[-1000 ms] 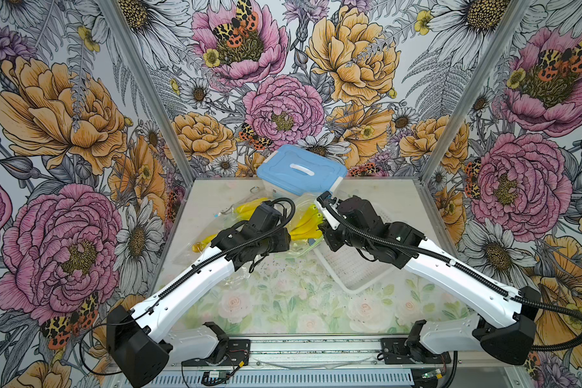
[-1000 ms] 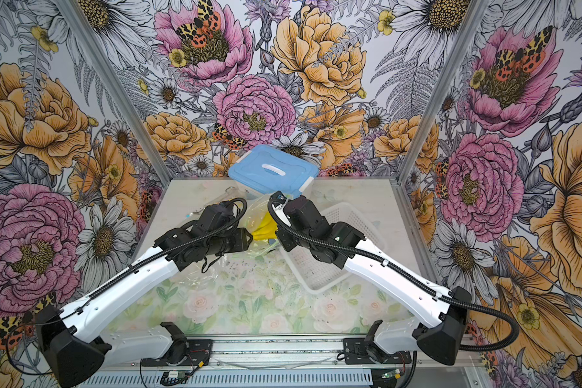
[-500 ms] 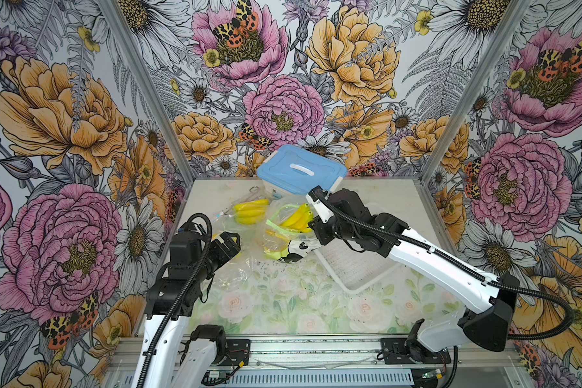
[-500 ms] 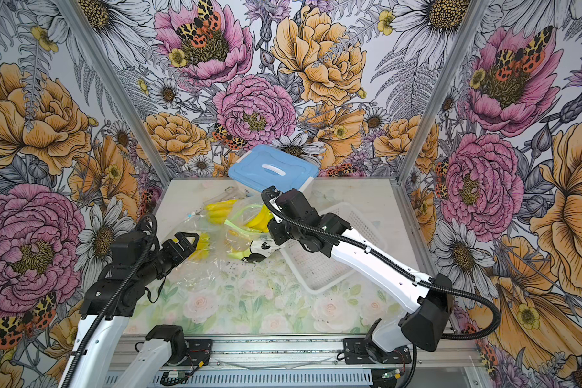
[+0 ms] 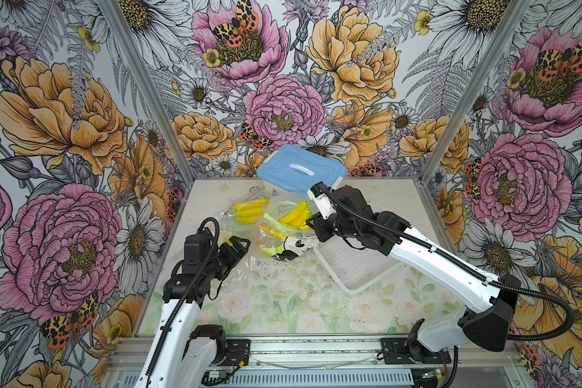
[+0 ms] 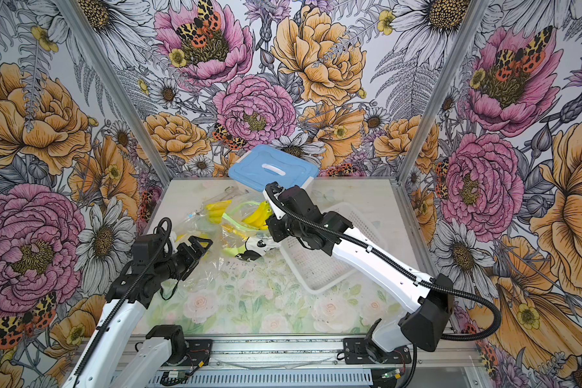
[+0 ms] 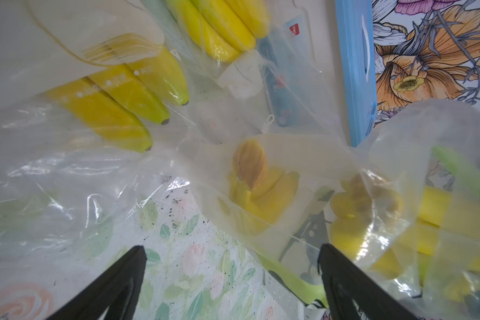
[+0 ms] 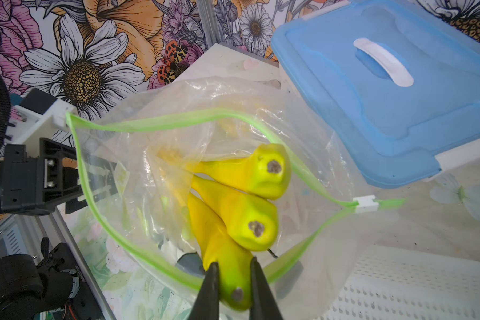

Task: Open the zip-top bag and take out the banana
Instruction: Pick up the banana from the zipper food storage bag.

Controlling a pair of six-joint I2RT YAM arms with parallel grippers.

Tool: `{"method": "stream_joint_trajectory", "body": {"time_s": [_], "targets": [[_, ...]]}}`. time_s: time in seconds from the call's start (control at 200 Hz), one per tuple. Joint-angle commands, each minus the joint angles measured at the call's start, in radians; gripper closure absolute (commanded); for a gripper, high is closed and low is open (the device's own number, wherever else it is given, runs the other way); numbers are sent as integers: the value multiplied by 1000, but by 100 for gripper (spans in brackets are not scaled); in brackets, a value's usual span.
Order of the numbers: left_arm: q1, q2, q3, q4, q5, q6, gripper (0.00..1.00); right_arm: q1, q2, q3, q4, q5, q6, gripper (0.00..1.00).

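Yellow banana bunch (image 8: 233,213): judged firm, smooth; zip-top bag (image 8: 114,177) limp.
Right gripper (image 8: 233,261) pinches one tip; left gripper (image 7: 232,248) wide, empty.

We see two arms of one make; the left arm (image 5: 177,315) and the right arm (image 5: 446,267) wear smooth white shells on their long links, with blocky black joints between; a ribbed black cable (image 5: 536,294) runs along each; the left gripper (image 7: 232,250) and the right gripper (image 8: 232,266) both end in thin black fingers that taper to points; two silver screws (image 8: 50,173) sit in the left gripper's black body; a white bracket (image 5: 320,201) caps the right wrist.
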Motion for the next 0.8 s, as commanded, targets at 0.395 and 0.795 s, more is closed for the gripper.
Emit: {"method": "stream_joint_trajectory", "body": {"time_s": [0.395,0.795], "targets": [[-89,137,-144,547,-52,-153,1,-47,3,-60,121,-109,118,100],[-207,14,-196,529,-79,-149,4,-71,64,-27,121,-114,161,100]]}}
